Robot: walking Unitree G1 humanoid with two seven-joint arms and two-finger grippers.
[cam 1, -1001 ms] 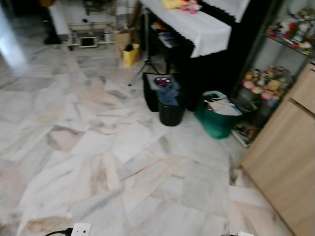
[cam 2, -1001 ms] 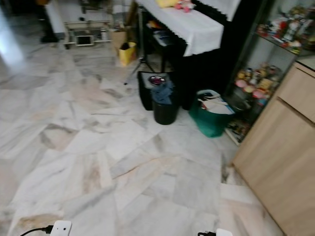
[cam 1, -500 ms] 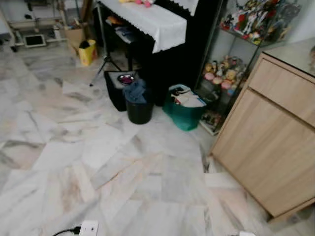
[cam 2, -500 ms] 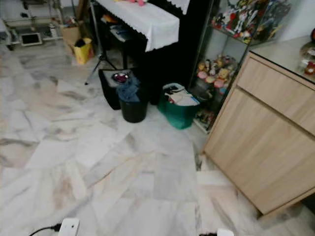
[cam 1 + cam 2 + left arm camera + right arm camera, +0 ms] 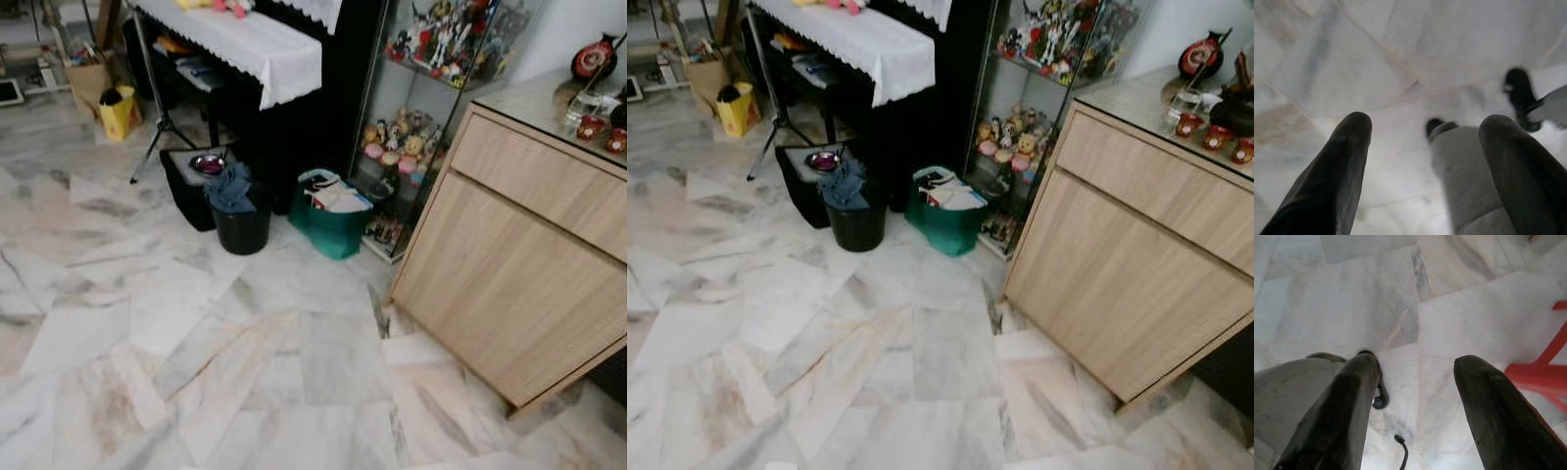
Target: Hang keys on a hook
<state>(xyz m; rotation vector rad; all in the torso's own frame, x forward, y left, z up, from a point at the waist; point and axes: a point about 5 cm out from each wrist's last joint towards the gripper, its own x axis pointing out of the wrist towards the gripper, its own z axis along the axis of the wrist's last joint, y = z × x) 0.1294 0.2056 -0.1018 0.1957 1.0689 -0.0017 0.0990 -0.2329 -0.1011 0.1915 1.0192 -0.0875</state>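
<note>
The floor (image 5: 245, 362) is polished marble in white, grey and tan veins, smooth with a soft sheen. The cabinet (image 5: 519, 264) has pale wood-grain fronts, matt, under a glossy top (image 5: 1146, 98) that reflects light. A white cloth (image 5: 245, 44) with a scalloped edge drapes over the glossy black piano (image 5: 333, 78). The display shelf (image 5: 421, 108) has clear glass panes in a dark frame. The black bin (image 5: 242, 227) and green basket (image 5: 328, 230) look like smooth plastic, with blue fabric (image 5: 231, 186) bunched on the bin. The left gripper's fingers (image 5: 1337, 171) and the right gripper's fingers (image 5: 1342, 416) are matt black.
</note>
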